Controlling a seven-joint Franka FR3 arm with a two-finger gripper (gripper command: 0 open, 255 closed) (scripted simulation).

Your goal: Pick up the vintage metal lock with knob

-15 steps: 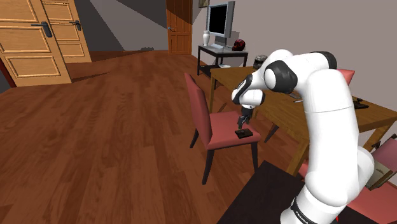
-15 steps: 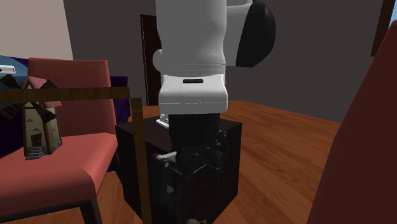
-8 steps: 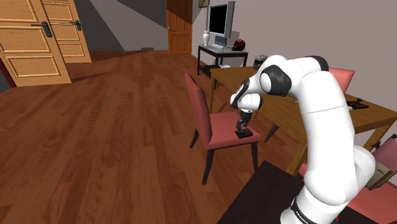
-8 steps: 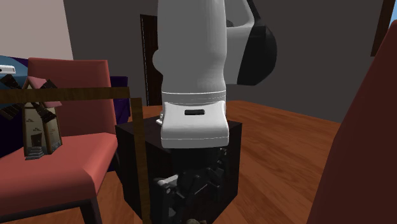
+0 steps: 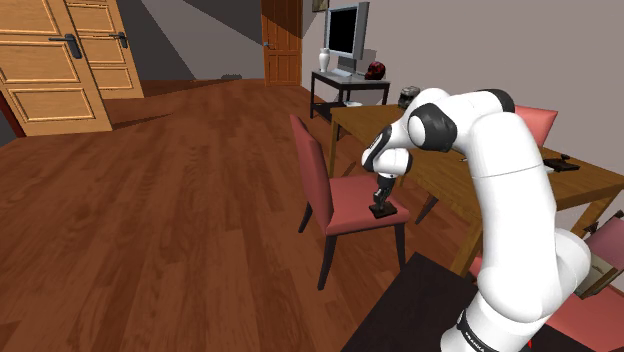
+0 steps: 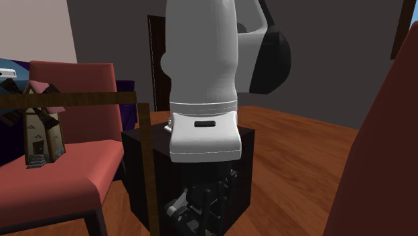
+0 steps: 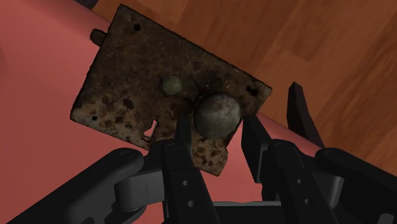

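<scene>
The lock is a rusty brown metal plate with a round grey knob, lying flat on the red seat of a chair. My gripper points down onto it, and its black fingers clasp the knob from both sides. In the shoulder view the lock is a small dark patch on the chair seat, with the gripper standing upright on it. The second exterior view has the black hand low under the white forearm.
The chair's tall red back rises at the shoulder view's left of the gripper. A wooden table stands close behind the arm. The dark stand is at the lower right. Another red chair carries a small model house.
The hand has come down the last bit onto the lock, and the fingers have gone from wide apart to closed on the knob.
</scene>
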